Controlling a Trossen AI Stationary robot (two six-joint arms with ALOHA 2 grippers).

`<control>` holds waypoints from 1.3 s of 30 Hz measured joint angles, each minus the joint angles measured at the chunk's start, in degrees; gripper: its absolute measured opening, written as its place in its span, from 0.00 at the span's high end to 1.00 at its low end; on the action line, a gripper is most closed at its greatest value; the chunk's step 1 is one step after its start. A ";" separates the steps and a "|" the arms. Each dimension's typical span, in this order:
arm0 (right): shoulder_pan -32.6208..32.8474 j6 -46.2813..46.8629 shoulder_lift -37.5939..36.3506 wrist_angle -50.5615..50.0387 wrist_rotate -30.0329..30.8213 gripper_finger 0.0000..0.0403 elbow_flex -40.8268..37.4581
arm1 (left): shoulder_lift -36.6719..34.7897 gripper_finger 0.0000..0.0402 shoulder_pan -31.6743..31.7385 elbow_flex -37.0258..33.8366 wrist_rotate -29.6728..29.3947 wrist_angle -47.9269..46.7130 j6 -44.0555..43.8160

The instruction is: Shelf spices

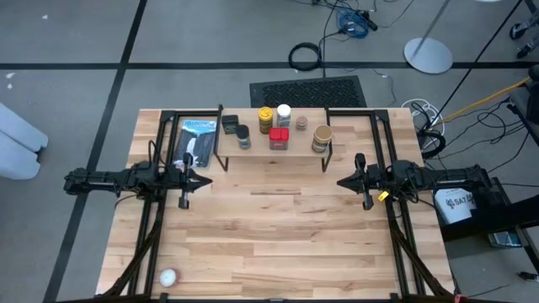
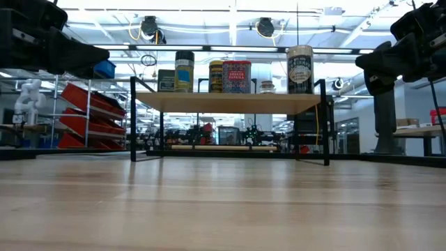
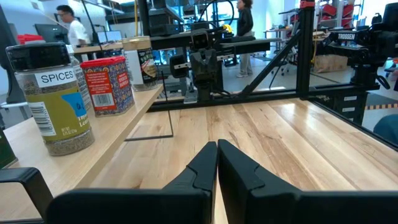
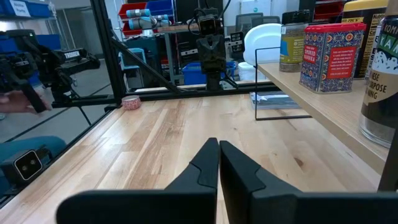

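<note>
The shelf, a low riser with a light wood top and thin black legs, stands at the table's far middle on its legs. Several spices stand upright on its top: a red tin, a black square tin, a yellow-lidded jar, a white-lidded jar, a tan-lidded jar and a dark-lidded jar. My left gripper hovers shut near the shelf's left legs. My right gripper hovers shut near its right legs. Both point level toward each other, holding nothing.
A flat blue-and-black package lies on the table just left of the shelf. A small pale-lidded jar rests near the front left corner. Black frame rails run along both table sides. Bare tabletop stretches between the arms and the near edge.
</note>
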 joint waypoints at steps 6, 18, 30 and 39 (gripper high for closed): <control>-0.01 0.00 -0.01 0.00 -0.02 1.00 0.01 | -0.01 0.94 0.00 0.02 0.00 0.02 0.00; 0.00 -1.03 0.01 0.02 0.00 1.00 -0.01 | 0.00 0.94 0.00 0.01 0.00 0.04 0.00; 0.00 -1.07 -0.01 0.02 0.00 1.00 0.00 | 0.01 0.94 0.00 0.01 -0.01 0.04 0.00; 0.00 -0.65 0.00 0.13 0.00 1.00 -0.01 | 0.01 0.94 -0.01 0.01 -0.01 0.04 0.00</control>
